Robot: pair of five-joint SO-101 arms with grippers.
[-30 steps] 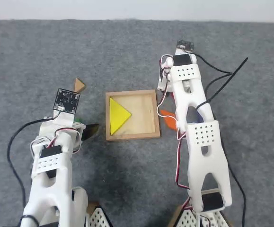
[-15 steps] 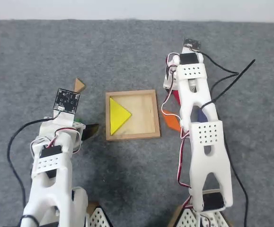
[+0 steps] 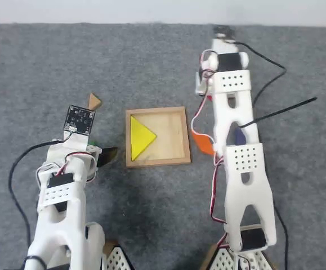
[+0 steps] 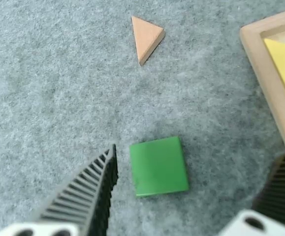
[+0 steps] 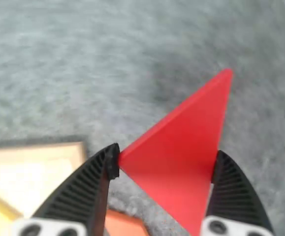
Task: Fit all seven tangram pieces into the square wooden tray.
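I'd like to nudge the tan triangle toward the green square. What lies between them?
Nothing but grey carpet separates the tan triangle from the green square; the left wrist view shows that stretch bare.

Yellow triangle (image 3: 140, 138) in tray (image 3: 157, 163) (seemingly flat)

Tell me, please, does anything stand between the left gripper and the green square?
Nothing visible does. The green square lies flat on the grey carpet between the open fingers of the left gripper, with bare carpet around it. The tan triangle and the wooden tray lie farther off, apart from it.
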